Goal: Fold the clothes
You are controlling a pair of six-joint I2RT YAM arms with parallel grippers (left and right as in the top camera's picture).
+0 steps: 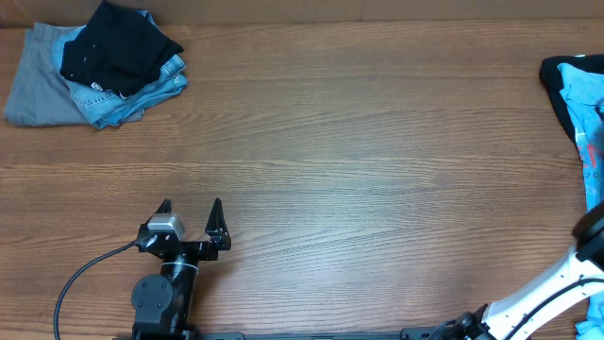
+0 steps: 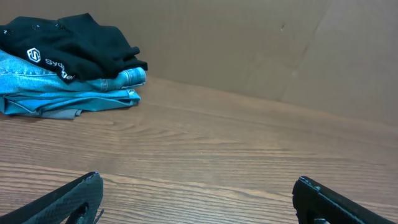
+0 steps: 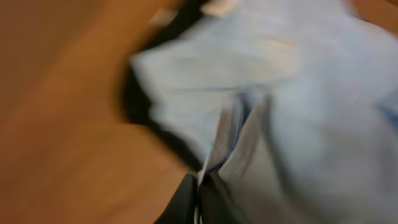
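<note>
Overhead, the counter (image 1: 377, 170) is seen as a wide stretch of wood with clothes at two opposite ends. A folded stack (image 1: 94, 71) is set at the far left corner, apparently finished work put out of the way. In it, a black top with small white print is laid over blue denim, with a grey piece at the bottom.

The T-shirt (image 1: 578, 94) is found at the far right edge, partly cut off by the frame. It lies crumpled and unfolded, with dark cloth (image 1: 550, 77) showing along its left border. It is light blue, soft and wrinkled; a trace of red is glimpsed on it, but no lettering can be read.

In the blurred right wrist view, a ridge of its fabric is gathered at the right hand (image 3: 200, 183), whose fingers are closed together on it. This pinch is judged to be for dragging the shirt toward the open middle for spreading.

The left hand (image 1: 192, 206) is held raised near the front edge, fingers fully apart and gripping nothing. It is well apart from both piles, presumably in readiness for a second corner.
</note>
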